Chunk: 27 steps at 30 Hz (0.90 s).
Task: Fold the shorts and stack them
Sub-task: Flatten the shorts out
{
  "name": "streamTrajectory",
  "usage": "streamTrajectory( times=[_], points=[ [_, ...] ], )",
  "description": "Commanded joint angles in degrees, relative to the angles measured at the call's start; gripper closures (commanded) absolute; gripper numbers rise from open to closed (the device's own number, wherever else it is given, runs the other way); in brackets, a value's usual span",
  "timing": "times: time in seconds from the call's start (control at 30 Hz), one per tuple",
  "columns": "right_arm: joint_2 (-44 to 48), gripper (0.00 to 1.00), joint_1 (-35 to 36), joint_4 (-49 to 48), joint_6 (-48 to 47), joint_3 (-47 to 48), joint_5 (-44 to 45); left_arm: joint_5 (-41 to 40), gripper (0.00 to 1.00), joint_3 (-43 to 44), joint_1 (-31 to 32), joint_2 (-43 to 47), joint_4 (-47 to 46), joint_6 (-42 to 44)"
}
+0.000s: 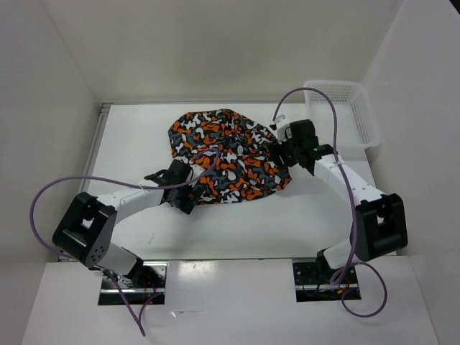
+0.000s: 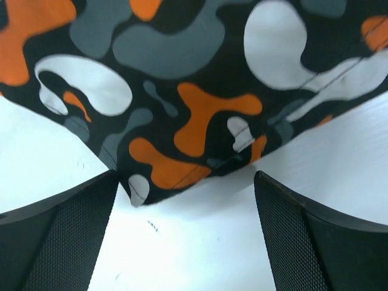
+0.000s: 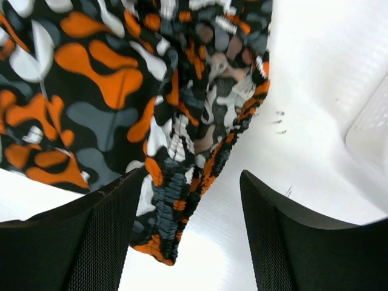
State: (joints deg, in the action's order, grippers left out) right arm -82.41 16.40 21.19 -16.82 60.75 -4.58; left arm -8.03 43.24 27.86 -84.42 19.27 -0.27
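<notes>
The shorts [image 1: 226,154] look light and limp, likely to bunch, so pinch their hem corner with the left gripper [image 2: 186,200] and their elastic waistband with the right gripper [image 3: 193,182], both agape

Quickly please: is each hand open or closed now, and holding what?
Left hand: open, corner of the shorts between its fingers, not gripped.
Right hand: open, waistband below its fingers, not gripped.

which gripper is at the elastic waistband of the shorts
The right gripper: the gathered waistband lies below its open fingers. The left gripper faces a flat hem corner.
</notes>
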Motion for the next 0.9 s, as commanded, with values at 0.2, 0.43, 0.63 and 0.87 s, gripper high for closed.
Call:
streamTrajectory(
  times=[0.2,0.43,0.63,0.87],
  points=[
    [-6.3,0.39,0.9,1.7,-8.0,-5.2,0.4,-0.2,0.28,-3.6,-0.5,-3.2,-2.1,0.3],
    [-7.2,1.00,0.9,3.6,-12.7,-8.5,0.4,-0.8,1.00,-6.1,-0.5,-0.1,0.8,0.3],
    [-3.9,1.00,0.9,15.7,-24.5,-8.6,0.4,-1.3,1.00,0.2,-6.1,8.3,18.4,0.3],
    [-5.4,1.00,2.0,23.6,-31.4,-9.3,-6.6,8.2,0.92,3.1,-5.9,17.1,33.5,0.3]
  ],
)
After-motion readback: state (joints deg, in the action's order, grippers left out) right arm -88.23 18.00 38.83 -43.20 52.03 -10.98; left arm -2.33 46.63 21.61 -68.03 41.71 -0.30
